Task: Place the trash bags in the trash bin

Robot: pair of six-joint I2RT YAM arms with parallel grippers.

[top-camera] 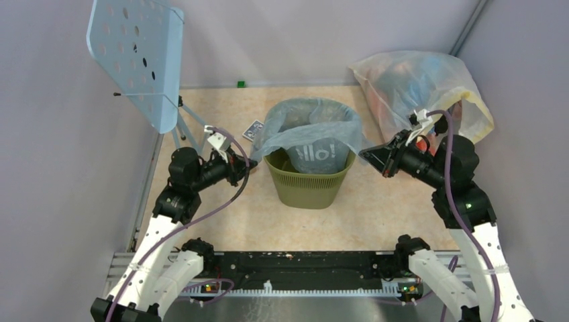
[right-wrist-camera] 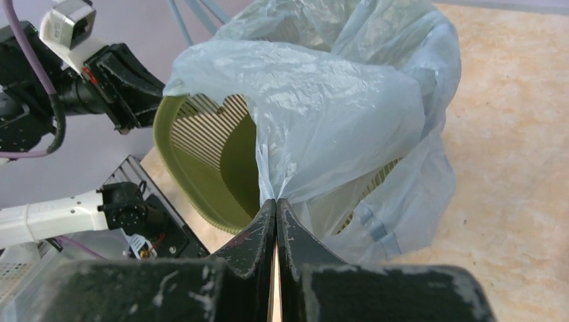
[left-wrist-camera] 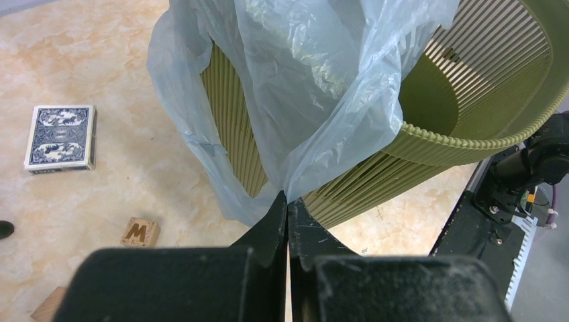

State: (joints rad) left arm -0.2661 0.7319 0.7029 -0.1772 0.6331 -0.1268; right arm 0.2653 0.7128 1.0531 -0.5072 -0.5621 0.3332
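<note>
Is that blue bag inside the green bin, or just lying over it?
Partly in: the trash bag hangs down inside the trash bin and drapes over its far and side rim, but the near rim is bare.

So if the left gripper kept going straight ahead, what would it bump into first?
The left gripper would push into the trash bag it pinches, then probably the trash bin, whose ribbed side looks right behind.

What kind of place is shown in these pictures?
Probably a robot test cell: plain grey panel walls enclose a beige marbled table, two white robot arms are bolted at its near edge, and a blue card deck lies there as a prop.
</note>
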